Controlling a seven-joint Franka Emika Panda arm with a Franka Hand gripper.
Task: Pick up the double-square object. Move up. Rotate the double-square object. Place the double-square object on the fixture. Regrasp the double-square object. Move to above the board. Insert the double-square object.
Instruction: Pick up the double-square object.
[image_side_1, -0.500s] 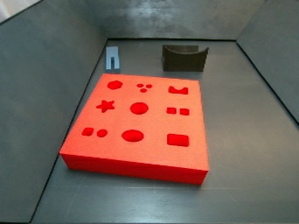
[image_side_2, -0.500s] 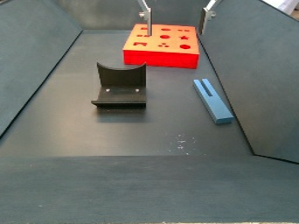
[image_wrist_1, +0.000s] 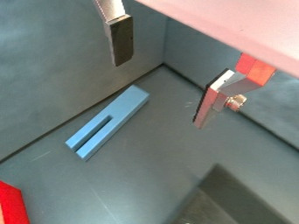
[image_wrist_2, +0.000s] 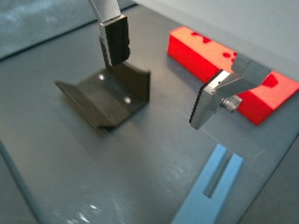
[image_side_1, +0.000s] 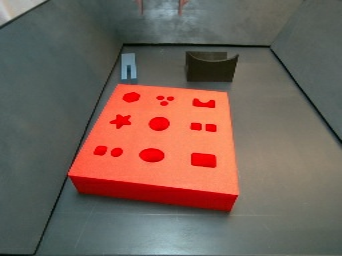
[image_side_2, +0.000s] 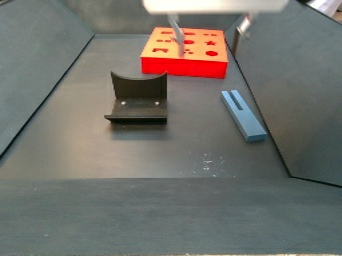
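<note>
The double-square object (image_side_2: 242, 113) is a slim blue block lying flat on the floor by a side wall; it shows in both side views (image_side_1: 130, 67) and both wrist views (image_wrist_1: 107, 124) (image_wrist_2: 211, 188). The fixture (image_side_2: 136, 98) stands on the floor a short way from it, also seen in a side view (image_side_1: 210, 66) and a wrist view (image_wrist_2: 105, 96). The red board (image_side_1: 160, 140) lies flat (image_side_2: 187, 50) (image_wrist_2: 205, 57). My gripper (image_side_2: 210, 33) hangs high above the floor near the board's edge, open and empty (image_wrist_1: 166, 74) (image_wrist_2: 163, 74). Only its fingertips (image_side_1: 181, 8) show in a side view.
Grey walls enclose the floor on all sides. The blue block lies close along one wall (image_side_2: 287, 90). A corner of the board (image_wrist_1: 10, 206) shows at the edge of a wrist view.
The gripper has come down: its body now shows at the top of a side view, and its fingertips have entered the other side view.
</note>
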